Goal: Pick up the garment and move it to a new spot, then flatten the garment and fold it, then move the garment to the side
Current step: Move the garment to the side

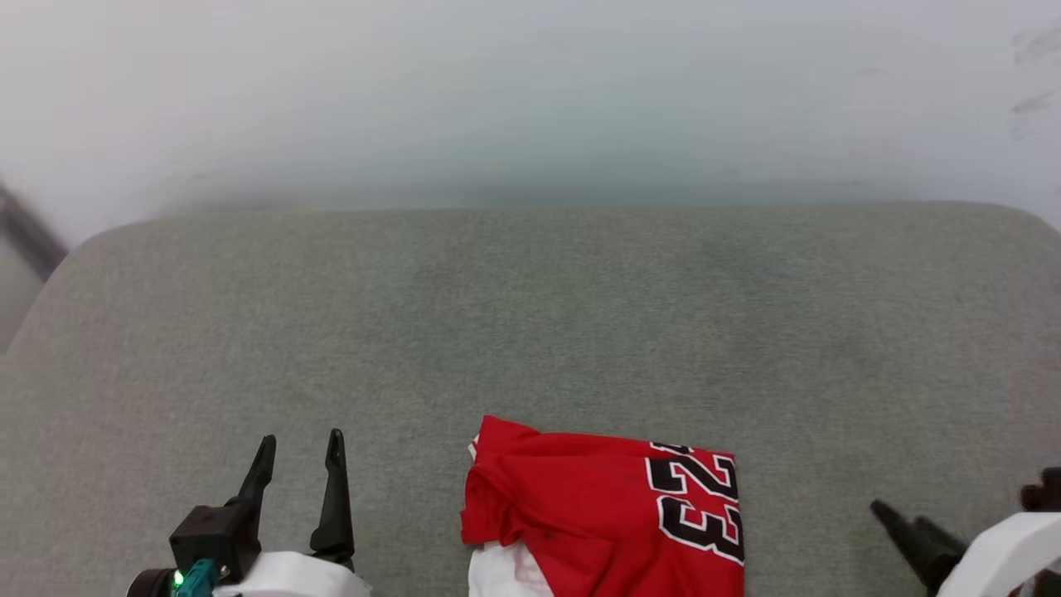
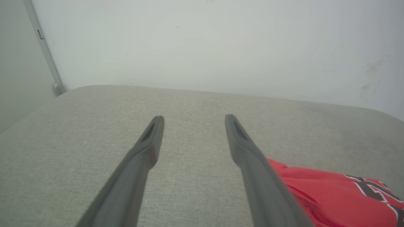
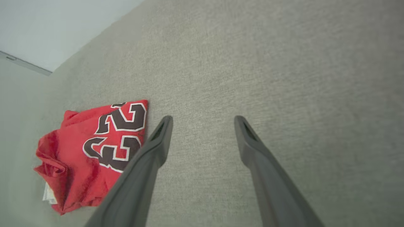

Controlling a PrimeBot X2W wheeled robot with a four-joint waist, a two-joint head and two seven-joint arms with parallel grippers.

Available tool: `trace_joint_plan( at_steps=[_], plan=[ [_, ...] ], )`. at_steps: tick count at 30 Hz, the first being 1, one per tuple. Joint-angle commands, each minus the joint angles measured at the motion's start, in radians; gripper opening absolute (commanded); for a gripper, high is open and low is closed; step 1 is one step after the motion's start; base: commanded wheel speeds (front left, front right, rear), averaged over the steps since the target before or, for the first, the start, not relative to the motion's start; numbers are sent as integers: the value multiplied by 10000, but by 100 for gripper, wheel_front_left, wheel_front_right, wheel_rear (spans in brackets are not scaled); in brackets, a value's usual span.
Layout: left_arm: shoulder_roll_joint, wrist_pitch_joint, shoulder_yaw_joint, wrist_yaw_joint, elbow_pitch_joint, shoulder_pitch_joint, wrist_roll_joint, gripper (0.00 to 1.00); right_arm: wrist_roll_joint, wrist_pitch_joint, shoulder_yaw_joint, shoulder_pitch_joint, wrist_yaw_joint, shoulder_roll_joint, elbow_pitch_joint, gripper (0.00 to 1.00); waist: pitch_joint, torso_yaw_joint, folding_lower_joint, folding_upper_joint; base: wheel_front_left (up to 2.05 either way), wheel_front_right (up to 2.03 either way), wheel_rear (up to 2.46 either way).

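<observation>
The garment [image 1: 597,514] is a red shirt with black-and-white numbers, folded into a compact bundle at the near middle of the grey cushion, a bit of white fabric poking out at its lower left. It also appears at the lower right of the left wrist view [image 2: 331,195] and at the left of the right wrist view [image 3: 91,151]. My left gripper [image 1: 300,452] stands open to the garment's left, apart from it, holding nothing [image 2: 194,121]. My right gripper [image 1: 891,514] sits low at the right, clear of the garment, its fingers spread open and empty [image 3: 203,121].
The grey fabric cushion [image 1: 530,315] stretches wide behind and beside the garment. A pale wall [image 1: 530,99] rises directly behind its rounded back edge. A dark bar [image 1: 29,232] crosses the far left beyond the cushion's corner.
</observation>
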Motion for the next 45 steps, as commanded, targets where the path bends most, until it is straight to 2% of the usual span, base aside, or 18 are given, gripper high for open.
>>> trace_joint_plan(
  at_steps=[1,2,7,15,16,17,18,19,21,22,24,25,30,33,38,45],
  plan=[
    [-43,-53,-1,-69,17,-214,47,100,435,393,120,-276,5,-35,178,100,259,279,0,0,0,0,0],
    [-77,-55,-12,-95,21,-275,82,100,796,753,160,-340,0,-118,401,100,355,379,0,0,0,0,0],
    [-231,-61,-99,-259,169,-586,173,100,2972,2130,489,-697,2,499,1107,100,844,791,0,0,0,0,0],
    [-214,-67,-76,-453,399,-943,213,100,4357,2093,1098,-1237,-6,984,2245,100,1224,1139,0,0,0,0,0],
    [-196,-67,-61,-477,412,-982,214,100,4448,2051,1196,-1281,-6,993,2293,89,1242,1147,0,0,0,0,0],
    [-173,-67,-45,-492,425,-1004,214,100,4590,2049,1297,-1320,-6,1005,2352,38,1264,1152,0,0,0,0,0],
    [-158,-67,-25,-488,450,-1015,214,100,4697,2016,1379,-1361,-6,988,2393,7,1282,1148,0,0,0,0,0],
    [-153,-68,-14,-493,466,-1023,215,100,4734,1963,1484,-1426,-6,925,2364,0,1288,1137,0,0,0,0,0],
    [-141,-68,8,-497,525,-1040,212,100,4744,1797,1700,-1481,0,747,2241,0,1242,1081,0,0,0,0,0],
    [-187,-70,22,-521,592,-1012,187,100,4453,1434,2134,-1668,0,326,1876,0,1104,914,0,0,0,0,0],
    [-192,-69,57,-542,641,-915,170,100,3954,1084,2574,-1767,0,-4,1604,0,980,728,0,0,0,0,0],
    [-192,-69,57,-542,641,-915,170,100,3954,1084,2574,-1767,0,-4,1604,0,980,728,0,0,0,0,0],
    [-133,-61,180,-602,558,-735,219,100,1715,331,3738,-2236,0,-1032,1399,0,845,-33,0,0,0,0,0],
    [-116,-62,276,-695,483,-773,292,100,345,14,4094,-2685,2,-1388,1396,0,879,-615,0,0,0,0,0],
    [-181,-63,321,-833,296,-936,487,100,-1381,-478,4070,-3538,-1,-1822,1299,0,1147,-1699,0,0,0,0,0],
    [-115,-17,62,-1060,-105,-1727,945,100,-2464,-1667,3007,-4834,-1,-1909,2198,0,2349,-2881,0,0,0,0,0]
  ],
)
